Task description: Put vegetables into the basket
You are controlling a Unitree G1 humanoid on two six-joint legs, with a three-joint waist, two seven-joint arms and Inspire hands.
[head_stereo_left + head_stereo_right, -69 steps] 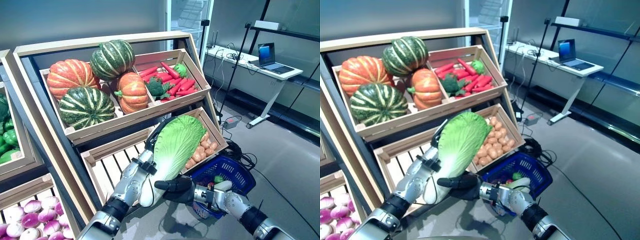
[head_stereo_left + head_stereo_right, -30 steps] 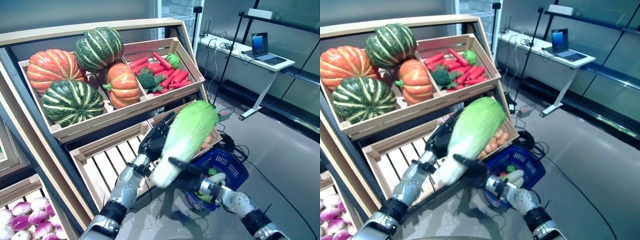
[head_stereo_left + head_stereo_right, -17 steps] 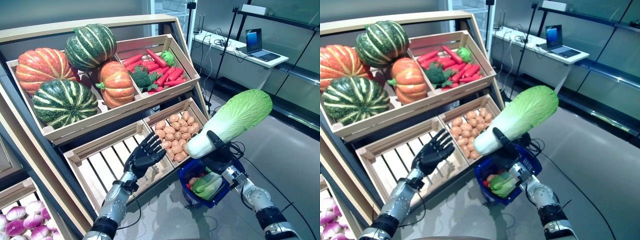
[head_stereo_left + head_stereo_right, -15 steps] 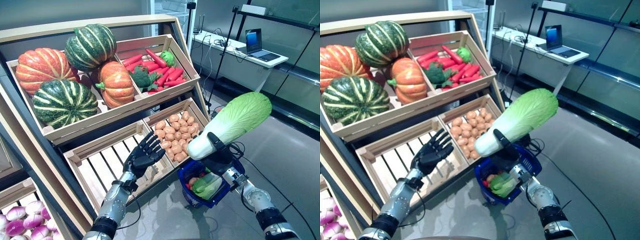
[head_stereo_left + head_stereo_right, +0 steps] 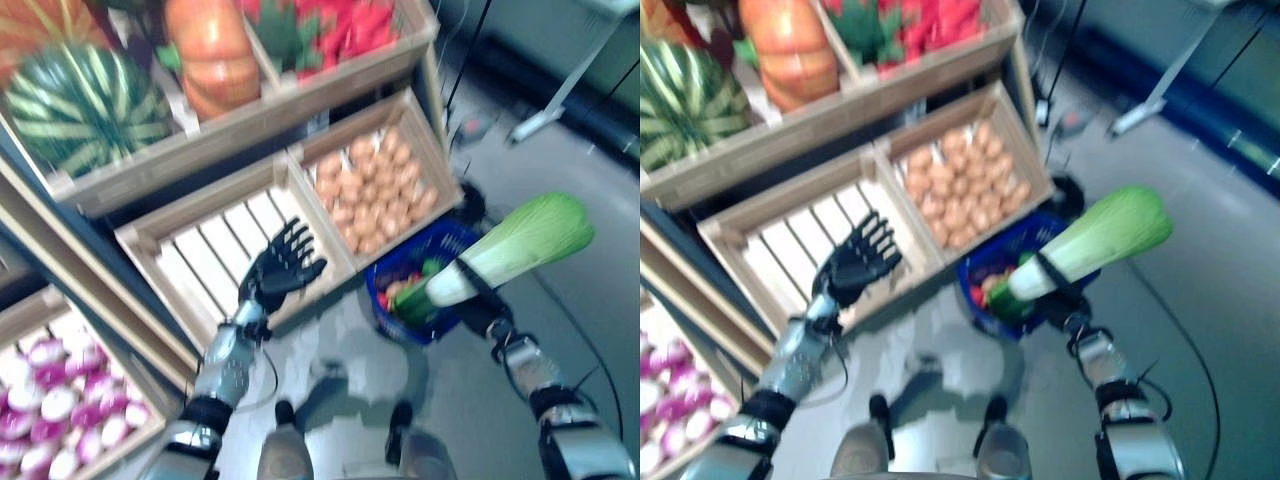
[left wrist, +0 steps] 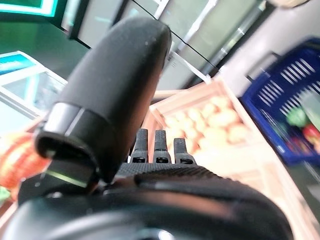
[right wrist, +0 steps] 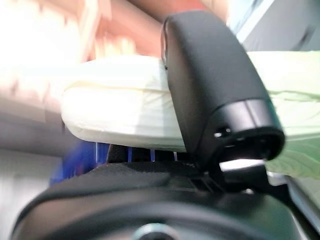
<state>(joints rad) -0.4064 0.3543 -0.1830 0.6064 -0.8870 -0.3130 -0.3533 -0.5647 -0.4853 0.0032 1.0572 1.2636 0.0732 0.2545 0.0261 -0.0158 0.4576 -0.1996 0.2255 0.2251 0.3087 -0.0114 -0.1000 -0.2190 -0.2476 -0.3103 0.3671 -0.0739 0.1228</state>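
Note:
A long napa cabbage [image 5: 520, 244] with a white stem and pale green leaves is held in my right hand [image 5: 478, 300], whose thumb [image 7: 210, 90] curls over its white stem [image 7: 120, 117]. The stem end hangs over the blue basket [image 5: 400, 300] on the floor, and the leafy end points up and to the right. The basket holds several vegetables. My left hand [image 5: 278, 270] hovers open with fingers spread over the front edge of the slatted wooden crate [image 5: 200, 255], holding nothing.
A crate of potatoes [image 5: 375, 190] sits just behind the basket. Above are striped and orange pumpkins [image 5: 80, 105] and red peppers [image 5: 350, 25]. A bin of purple-white turnips [image 5: 55, 400] lies at the lower left. A table leg [image 5: 560, 95] stands on the grey floor at the right.
The camera has tilted down, shifting the whole scene up. The cabbage in my right hand has come lower, its stem now over the basket. My left hand stays open by the slatted crate.

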